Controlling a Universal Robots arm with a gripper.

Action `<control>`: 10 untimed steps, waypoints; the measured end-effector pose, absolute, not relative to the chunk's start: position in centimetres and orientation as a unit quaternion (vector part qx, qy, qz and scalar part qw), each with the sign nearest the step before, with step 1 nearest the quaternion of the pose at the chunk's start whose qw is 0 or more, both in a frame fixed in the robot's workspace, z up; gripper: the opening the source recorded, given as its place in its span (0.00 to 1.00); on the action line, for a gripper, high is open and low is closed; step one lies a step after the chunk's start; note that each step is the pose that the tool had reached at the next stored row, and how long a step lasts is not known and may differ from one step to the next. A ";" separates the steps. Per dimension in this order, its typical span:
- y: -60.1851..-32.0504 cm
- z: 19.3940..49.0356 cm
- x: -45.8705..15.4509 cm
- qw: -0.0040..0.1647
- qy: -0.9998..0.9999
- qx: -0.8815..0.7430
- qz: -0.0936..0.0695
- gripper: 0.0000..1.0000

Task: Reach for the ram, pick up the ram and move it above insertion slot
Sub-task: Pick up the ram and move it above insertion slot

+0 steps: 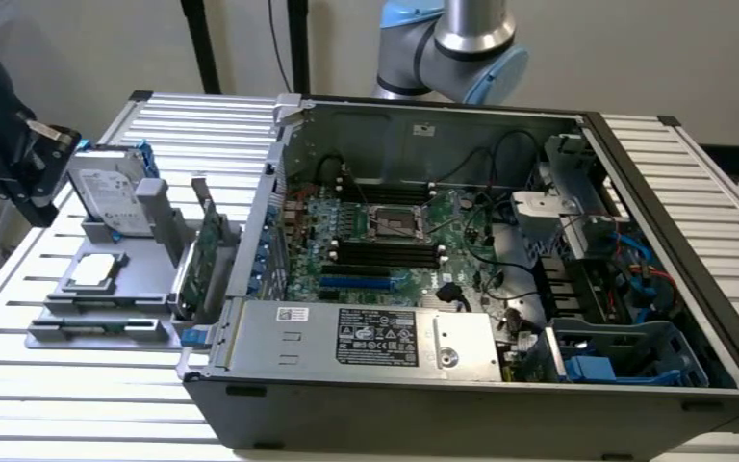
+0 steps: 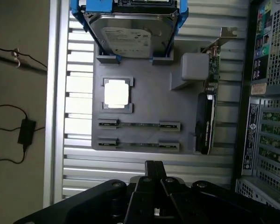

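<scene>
Ram (image 2: 139, 143) lies on grey holder (image 2: 144, 100); gripper (image 2: 154, 167) hovers nearby, apart.

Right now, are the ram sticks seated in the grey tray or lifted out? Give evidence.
Seated. One ram stick and the second stick sit edge-up in slots of the grey tray; the hand is clear of both.

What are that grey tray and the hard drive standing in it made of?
The grey tray looks like matte plastic: uniformly dull, no glare. The hard drive seems metal-cased, its silvery top glossy; its blue rails look plastic.
</scene>
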State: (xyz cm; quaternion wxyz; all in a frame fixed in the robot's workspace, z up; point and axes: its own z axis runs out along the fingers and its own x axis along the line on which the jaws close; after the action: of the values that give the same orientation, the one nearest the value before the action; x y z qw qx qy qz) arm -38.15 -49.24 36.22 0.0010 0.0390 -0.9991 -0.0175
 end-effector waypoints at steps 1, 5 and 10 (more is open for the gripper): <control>-49.2 36.3 -38.2 0.001 -0.999 0.048 -0.017 0.11; -49.2 36.6 -38.1 0.002 -0.996 0.085 -0.017 0.11; -49.2 36.8 -38.2 0.003 -0.991 0.129 -0.017 0.11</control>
State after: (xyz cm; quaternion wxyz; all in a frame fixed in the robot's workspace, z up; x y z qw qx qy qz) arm -38.15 -49.24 36.76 0.0025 0.1294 -0.9914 -0.0173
